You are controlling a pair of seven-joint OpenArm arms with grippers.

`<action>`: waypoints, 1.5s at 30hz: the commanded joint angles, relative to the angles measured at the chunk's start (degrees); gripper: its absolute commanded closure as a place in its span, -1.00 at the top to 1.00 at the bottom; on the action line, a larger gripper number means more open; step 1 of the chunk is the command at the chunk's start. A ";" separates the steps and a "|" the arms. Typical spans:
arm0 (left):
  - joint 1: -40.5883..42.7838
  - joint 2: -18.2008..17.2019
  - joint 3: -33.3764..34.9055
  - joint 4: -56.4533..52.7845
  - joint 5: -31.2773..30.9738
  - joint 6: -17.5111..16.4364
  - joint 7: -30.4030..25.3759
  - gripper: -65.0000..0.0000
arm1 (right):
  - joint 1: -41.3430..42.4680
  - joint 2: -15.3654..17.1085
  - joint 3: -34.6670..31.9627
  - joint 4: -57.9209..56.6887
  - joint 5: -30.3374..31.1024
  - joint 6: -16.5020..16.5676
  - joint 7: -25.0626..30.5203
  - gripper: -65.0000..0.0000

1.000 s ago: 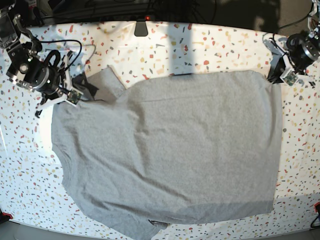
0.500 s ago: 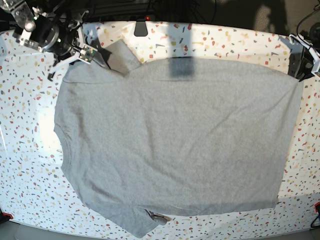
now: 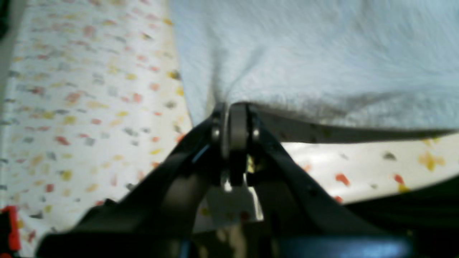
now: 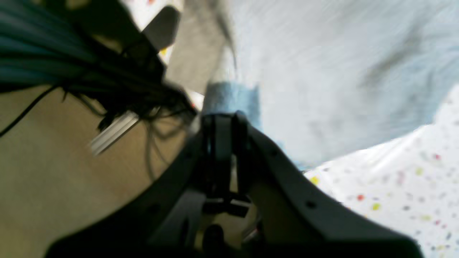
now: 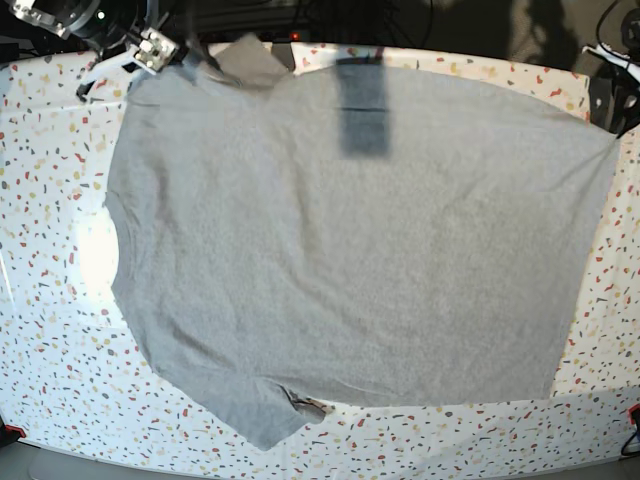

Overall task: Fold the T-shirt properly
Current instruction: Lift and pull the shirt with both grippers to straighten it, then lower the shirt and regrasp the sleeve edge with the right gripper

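The T-shirt (image 5: 350, 250) lay spread plain side up over most of the terrazzo bench (image 5: 50, 350), its far edge lifted and stretched along the bench's far edge. One sleeve pointed toward the near edge, and another sleeve stood up at the far left corner. A dark shadow band fell on the cloth near the middle of the far edge.

The right pincer (image 4: 224, 118) was closed tight on a bunched fold of the shirt (image 4: 322, 71) at the far left corner of the bench; a small tab of blue-grey cloth stuck up just beyond its tips. Black cables (image 4: 71, 75) hung beside it, above a tan floor (image 4: 53, 172). In the base view this pincer (image 5: 185, 55) sat at the top left, gripping the shirt by the shoulder.

The left pincer (image 3: 233, 111) was also shut on the shirt (image 3: 322, 53), pinching its corner where the fabric gathered into creases. The hem ran taut away from the pinch, raised clear of the bench (image 3: 89, 107) with shadow beneath. In the base view this corner reached the far right edge; the pincer itself was mostly out of frame there.
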 commanded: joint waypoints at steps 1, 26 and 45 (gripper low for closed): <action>0.33 -0.81 -1.11 0.85 -0.76 -0.01 -1.92 -1.00 | -0.46 0.24 0.98 1.16 0.26 -0.42 1.79 -1.00; -23.80 -0.81 13.14 0.61 9.81 8.50 15.47 -1.00 | 30.69 0.17 2.12 -20.85 6.51 -2.95 6.23 -1.00; -36.87 -0.81 13.20 -16.28 11.65 8.74 15.87 -1.00 | 57.57 0.17 -18.25 -37.00 4.17 -0.17 1.97 -1.00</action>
